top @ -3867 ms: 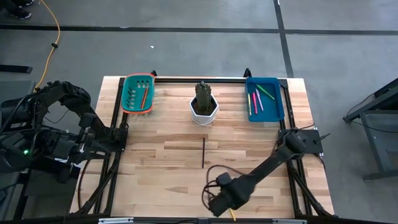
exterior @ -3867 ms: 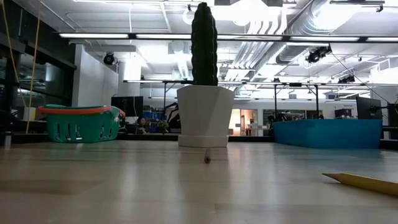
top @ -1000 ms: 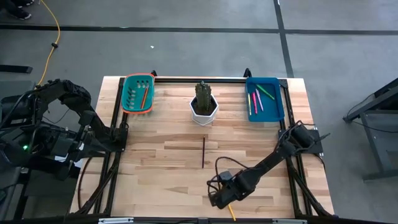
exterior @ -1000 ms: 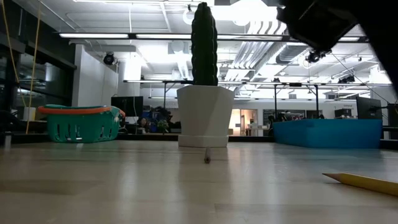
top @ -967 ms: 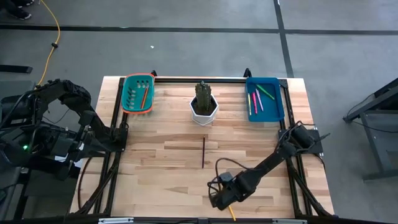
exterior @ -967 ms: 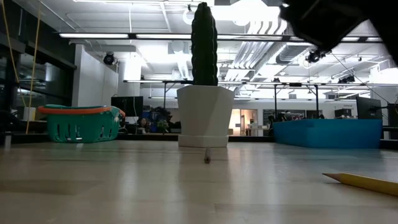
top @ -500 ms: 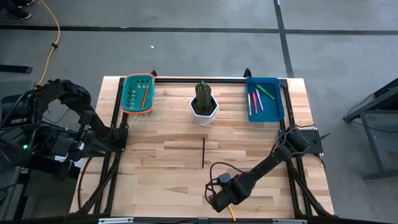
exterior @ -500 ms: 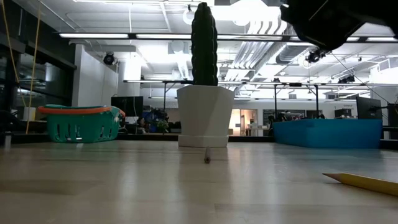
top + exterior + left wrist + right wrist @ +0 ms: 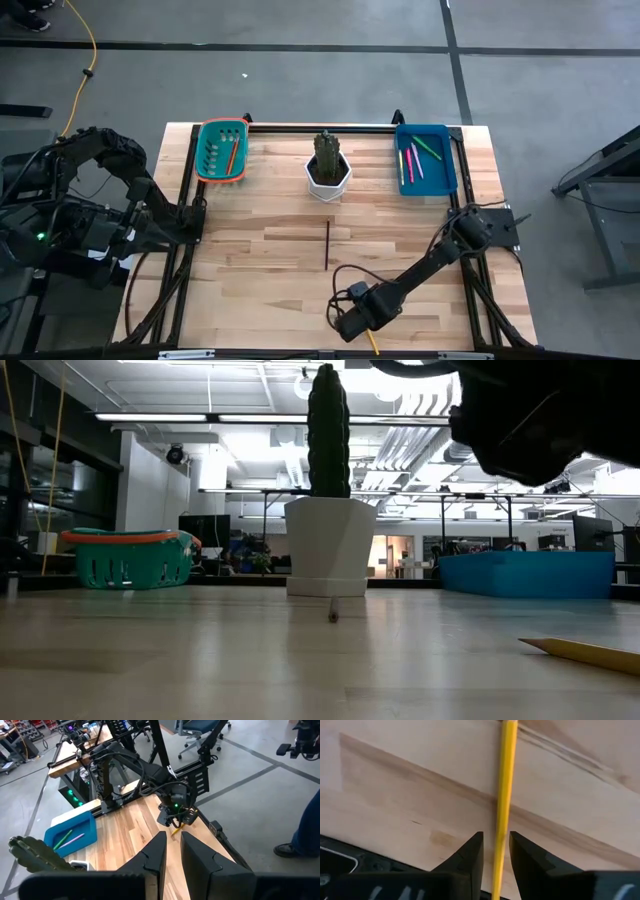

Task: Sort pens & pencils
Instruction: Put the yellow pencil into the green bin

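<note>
A yellow pencil (image 9: 505, 785) lies flat at the table's near edge (image 9: 373, 343), its tip showing in the low view (image 9: 585, 652). My right gripper (image 9: 496, 836) hangs just above it, pointing steeply down. It is open, one finger on either side of the pencil, touching nothing that I can see. A dark pencil (image 9: 327, 245) lies flat mid-table. An orange pencil (image 9: 232, 155) lies in the green basket (image 9: 207, 160). Pink and green pens (image 9: 412, 160) lie in the blue tray (image 9: 448, 165). My left gripper (image 9: 172, 837) waits raised at the table's left edge, narrowly open on nothing.
A cactus in a white pot (image 9: 329, 170) stands at the middle of the far side, between basket and tray. Bare wood lies around the dark pencil. The yellow pencil sits close to the near edge, beside the black frame rail (image 9: 350, 865).
My right gripper has sunk toward the yellow pencil and tipped more steeply downward; in the low view its dark hand now fills more of the upper right. Neither pencil on the table has moved.
</note>
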Controlling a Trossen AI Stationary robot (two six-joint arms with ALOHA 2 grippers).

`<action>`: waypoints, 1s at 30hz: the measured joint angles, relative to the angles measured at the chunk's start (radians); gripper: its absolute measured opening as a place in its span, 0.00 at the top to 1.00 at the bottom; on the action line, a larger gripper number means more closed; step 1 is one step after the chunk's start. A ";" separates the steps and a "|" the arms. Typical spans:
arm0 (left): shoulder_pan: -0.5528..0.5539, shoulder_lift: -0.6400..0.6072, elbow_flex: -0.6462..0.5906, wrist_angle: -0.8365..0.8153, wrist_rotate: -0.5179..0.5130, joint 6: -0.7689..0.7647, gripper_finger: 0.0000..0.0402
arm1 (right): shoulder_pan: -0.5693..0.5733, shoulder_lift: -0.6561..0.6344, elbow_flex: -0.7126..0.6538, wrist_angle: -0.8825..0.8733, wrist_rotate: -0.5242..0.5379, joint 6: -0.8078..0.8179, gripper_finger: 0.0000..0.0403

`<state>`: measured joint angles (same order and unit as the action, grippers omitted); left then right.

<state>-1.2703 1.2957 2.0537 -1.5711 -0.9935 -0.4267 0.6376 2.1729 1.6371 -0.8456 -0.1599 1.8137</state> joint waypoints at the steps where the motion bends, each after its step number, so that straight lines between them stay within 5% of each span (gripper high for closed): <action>1: 0.000 0.000 0.000 0.000 0.002 0.000 0.88 | 0.000 0.001 0.000 -0.001 0.000 0.000 0.79; 30: 0.000 0.000 0.000 0.000 0.007 -0.001 0.88 | -0.038 0.022 0.000 -0.063 -0.047 -0.061 0.79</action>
<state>-1.2703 1.2957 2.0537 -1.5711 -0.9869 -0.4276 0.5995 2.1948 1.6371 -0.9084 -0.2073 1.7527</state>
